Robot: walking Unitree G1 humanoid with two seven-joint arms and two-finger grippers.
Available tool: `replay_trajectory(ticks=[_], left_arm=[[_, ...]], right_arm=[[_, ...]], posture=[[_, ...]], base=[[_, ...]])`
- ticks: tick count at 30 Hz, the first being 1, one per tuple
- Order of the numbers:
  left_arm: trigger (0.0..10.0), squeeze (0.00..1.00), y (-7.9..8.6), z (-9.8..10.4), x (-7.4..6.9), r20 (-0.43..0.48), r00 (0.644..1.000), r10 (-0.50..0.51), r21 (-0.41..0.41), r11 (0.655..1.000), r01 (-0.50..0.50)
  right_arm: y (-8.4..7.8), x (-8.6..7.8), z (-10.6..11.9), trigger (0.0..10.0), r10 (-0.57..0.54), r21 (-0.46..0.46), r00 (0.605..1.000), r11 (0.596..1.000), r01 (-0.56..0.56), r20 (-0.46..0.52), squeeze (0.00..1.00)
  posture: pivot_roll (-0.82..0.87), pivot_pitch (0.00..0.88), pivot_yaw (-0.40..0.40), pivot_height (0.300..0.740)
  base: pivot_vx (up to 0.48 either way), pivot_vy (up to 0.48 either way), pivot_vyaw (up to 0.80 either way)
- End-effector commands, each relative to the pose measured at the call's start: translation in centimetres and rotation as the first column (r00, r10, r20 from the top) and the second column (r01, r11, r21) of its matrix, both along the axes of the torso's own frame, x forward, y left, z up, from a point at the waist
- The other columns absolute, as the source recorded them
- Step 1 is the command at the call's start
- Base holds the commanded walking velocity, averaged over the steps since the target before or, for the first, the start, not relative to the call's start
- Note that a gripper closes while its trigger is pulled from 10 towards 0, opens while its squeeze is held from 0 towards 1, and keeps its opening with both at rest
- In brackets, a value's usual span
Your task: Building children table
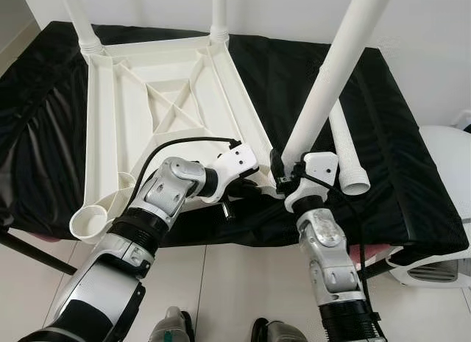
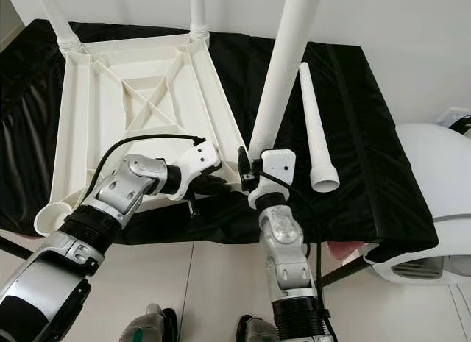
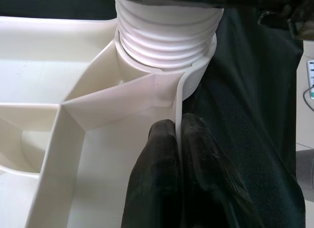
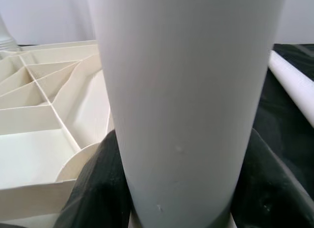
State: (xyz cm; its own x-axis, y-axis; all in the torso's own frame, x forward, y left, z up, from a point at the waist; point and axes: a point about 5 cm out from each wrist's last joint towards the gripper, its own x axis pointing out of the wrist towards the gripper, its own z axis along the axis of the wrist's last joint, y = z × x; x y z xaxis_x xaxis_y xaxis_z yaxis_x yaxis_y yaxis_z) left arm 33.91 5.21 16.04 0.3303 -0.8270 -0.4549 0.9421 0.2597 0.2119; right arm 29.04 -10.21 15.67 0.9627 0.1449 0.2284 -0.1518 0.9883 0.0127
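Note:
A white tabletop [image 1: 118,114] lies upside down on a black-covered bench [image 1: 412,202]. Two legs [image 1: 81,18] stand in its far corners. At the near right corner a third white leg [image 1: 331,70] stands tilted, its threaded end [image 3: 167,32] in the corner socket. My right gripper [image 1: 285,174] is shut around this leg [image 4: 186,90] just above the socket. My left gripper [image 3: 179,132] is shut on the tabletop's thin rim beside the same socket, with one finger [image 3: 157,179] on each side. The near left socket [image 1: 92,223] is empty.
A fourth loose leg [image 2: 315,129] lies on the black cover to the right of the tabletop. A white rounded appliance [image 1: 449,165] stands on the floor at the right. The bench's front edge is close to my body, with pale floor tiles below.

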Motion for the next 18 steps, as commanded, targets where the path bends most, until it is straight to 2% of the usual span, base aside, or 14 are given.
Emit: replay_trajectory(ticks=[1, 4, 10, 11, 12, 18], left_arm=[[10.0, 0.0, 1.04, 0.66, 1.64, 0.098, 0.968, 0.23, -0.022, 0.973, -0.229], [10.0, 0.0, 1.0, 0.62, 1.58, 0.097, 0.969, 0.229, -0.025, 0.973, -0.228], [10.0, 0.0, 0.83, 0.55, 1.5, 0.097, 0.97, 0.224, -0.027, 0.974, -0.223], [10.0, 0.0, 0.82, 0.53, 1.5, 0.098, 0.97, 0.223, -0.026, 0.975, -0.222], [10.0, 0.0, 0.8, 0.54, 1.49, 0.099, 0.97, 0.22, -0.025, 0.975, -0.219], [10.0, 0.0, 0.79, 0.53, 1.5, 0.099, 0.971, 0.219, -0.025, 0.976, -0.218]], right_arm=[[3.78, -0.69, -1.94, 10.0, 0.096, 0.063, 0.989, 0.994, -0.089, -0.113, 0.0], [3.99, -0.51, -2.4, 10.0, 0.054, 0.052, 0.988, 0.998, -0.047, -0.145, 0.0], [4.43, -0.54, -2.3, 10.0, 0.062, 0.051, 0.988, 0.997, -0.055, -0.139, 0.0], [4.49, -0.56, -2.31, 10.0, 0.066, 0.057, 0.988, 0.997, -0.059, -0.139, 0.36], [4.59, -0.61, -2.32, 10.0, 0.085, 0.072, 0.987, 0.995, -0.076, -0.139, 1.0], [4.69, -0.73, -2.14, 10.0, 0.106, 0.08, 0.986, 0.992, -0.096, -0.128, 1.0]], posture=[[0.02, 0.115, -0.018, 0.74], [0.02, 0.111, -0.019, 0.74], [0.02, 0.102, -0.023, 0.74], [0.02, 0.102, -0.023, 0.74], [0.02, 0.099, -0.023, 0.74], [0.02, 0.099, -0.023, 0.74]], base=[[0.0, 0.0, 0.0], [0.0, 0.0, 0.0], [0.0, 0.0, 0.0], [0.0, 0.0, 0.0], [0.0, 0.0, 0.0], [0.0, 0.0, 0.0]])
